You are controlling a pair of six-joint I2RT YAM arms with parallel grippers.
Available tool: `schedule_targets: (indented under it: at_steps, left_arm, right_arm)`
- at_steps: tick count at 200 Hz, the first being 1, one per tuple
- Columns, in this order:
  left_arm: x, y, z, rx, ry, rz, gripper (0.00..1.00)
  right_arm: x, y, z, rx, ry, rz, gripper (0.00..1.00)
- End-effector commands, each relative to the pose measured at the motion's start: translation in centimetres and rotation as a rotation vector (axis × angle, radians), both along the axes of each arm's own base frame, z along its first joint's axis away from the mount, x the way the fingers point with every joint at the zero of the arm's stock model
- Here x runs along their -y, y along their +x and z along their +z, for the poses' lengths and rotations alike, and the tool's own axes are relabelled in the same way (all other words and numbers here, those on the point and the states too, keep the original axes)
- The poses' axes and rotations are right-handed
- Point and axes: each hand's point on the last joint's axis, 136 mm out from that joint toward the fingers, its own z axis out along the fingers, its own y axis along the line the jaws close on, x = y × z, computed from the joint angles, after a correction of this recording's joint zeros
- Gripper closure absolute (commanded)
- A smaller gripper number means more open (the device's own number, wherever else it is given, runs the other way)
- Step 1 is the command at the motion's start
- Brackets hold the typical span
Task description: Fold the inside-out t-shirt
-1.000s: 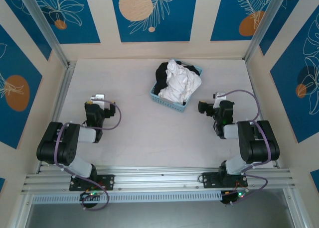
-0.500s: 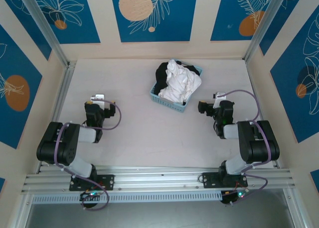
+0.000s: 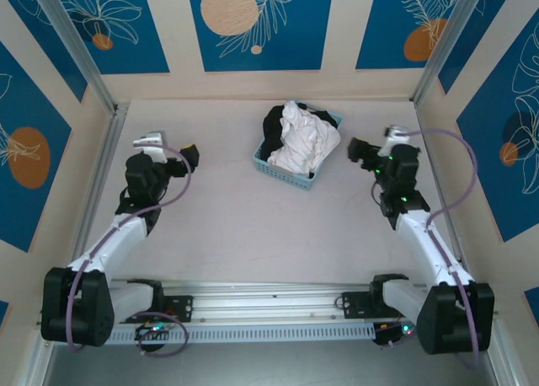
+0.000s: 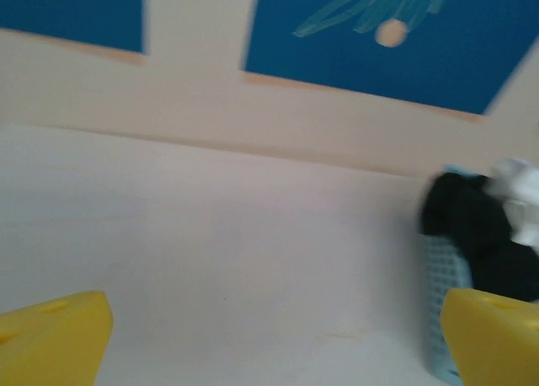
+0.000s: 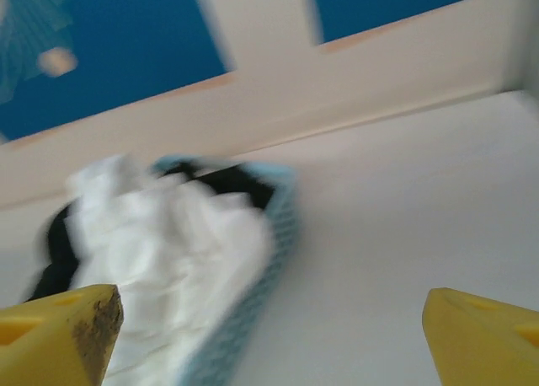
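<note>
- Light-blue basket point(image 3: 285, 172) mid-table, holding the crumpled white t-shirt point(image 3: 305, 142) against a black garment point(image 3: 274, 129).
- Wide open, empty: left gripper point(image 3: 187, 154) well left of the shirt, right gripper point(image 3: 357, 148) near its right.

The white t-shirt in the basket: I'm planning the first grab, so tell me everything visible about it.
The white, soft-looking cloth t-shirt lies crumpled and wrinkled in a heap, not spread or folded, inside the small light-blue mesh basket at the far middle of the table. It bulges above the rim, piled mostly on the right. A black garment presses against its left side. No print is discernible.
</note>
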Motion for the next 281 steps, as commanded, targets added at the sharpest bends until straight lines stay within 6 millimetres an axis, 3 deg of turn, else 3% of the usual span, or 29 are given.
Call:
schedule_targets:
  at_steps: [1, 23, 66, 82, 97, 108, 122, 143, 153, 168, 186, 205, 223, 243, 259, 281]
  left_arm:
    - [6.1, -1.4, -1.5, -0.147, -0.133, -0.238, 0.0]
    - [7.8, -1.3, -2.3, -0.189, -0.074, -0.263, 0.0]
    - [8.3, -0.9, -3.8, -0.233, -0.057, -0.254, 0.0]
    - [8.2, -1.0, -4.1, -0.244, -0.052, -0.251, 0.0]
    - [8.0, -1.2, -4.3, -0.253, -0.042, -0.241, 0.0]
    - [7.8, -1.4, -4.3, -0.257, -0.032, -0.232, 0.0]
    - [7.4, -1.7, -4.0, -0.257, -0.019, -0.218, 0.0]
    - [6.5, -2.2, -2.9, -0.236, -0.007, -0.18, 0.0]
    - [5.9, -2.4, -2.2, -0.216, -0.005, -0.152, 0.0]
    - [4.9, -2.5, -1.4, -0.192, -0.006, -0.097, 0.0]
    - [3.4, -2.5, -0.8, -0.18, 0.0, -0.022, 0.0]
    - [1.8, -2.4, -0.1, -0.189, 0.003, 0.047, 0.0]
    - [0.3, -2.5, 0.8, -0.194, -0.01, 0.102, 0.0]
    - [-2.0, -3.1, 1.6, -0.191, -0.015, 0.2, 0.0]
    - [-4.4, -4.4, 2.3, -0.168, -0.025, 0.302, 0.0]
    - [-7.9, -7.5, 4.0, -0.099, -0.028, 0.455, 0.0]
  right_arm:
    - [-7.3, -0.6, -4.4, -0.252, -0.108, 0.25, 0.09]
    - [-11.0, 1.7, -6.0, -0.328, -0.174, 0.325, 0.13]
    - [-13.3, 7.2, -10.2, -0.447, -0.211, 0.314, 0.23]
    - [-13.5, 9.1, -12.2, -0.508, -0.236, 0.292, 0.41]
    - [-13.8, 10.6, -12.0, -0.508, -0.256, 0.299, 0.67]
    - [-13.8, 11.5, -9.6, -0.476, -0.259, 0.311, 0.88]
    - [-13.9, 11.4, -4.8, -0.402, -0.251, 0.328, 0.96]
    - [-14.1, 8.7, 5.8, -0.182, -0.244, 0.352, 0.97]
    - [-14.4, 6.5, 11.3, -0.062, -0.214, 0.379, 0.97]
    - [-15.1, 3.3, 17.8, 0.094, -0.14, 0.433, 0.96]
    - [-17.4, -0.1, 23.2, 0.243, -0.065, 0.542, 0.96]
    - [-20.5, -2.9, 27.1, 0.34, -0.046, 0.65, 0.96]
    - [-23.4, -4.6, 29.2, 0.395, -0.041, 0.74, 0.96]
    - [-26.4, -5.0, 29.2, 0.386, -0.013, 0.819, 0.96]
    - [-29.5, -4.1, 26.8, 0.308, 0.022, 0.886, 0.96]
    - [-34.2, -1.9, 20.2, 0.112, 0.072, 0.951, 0.93]
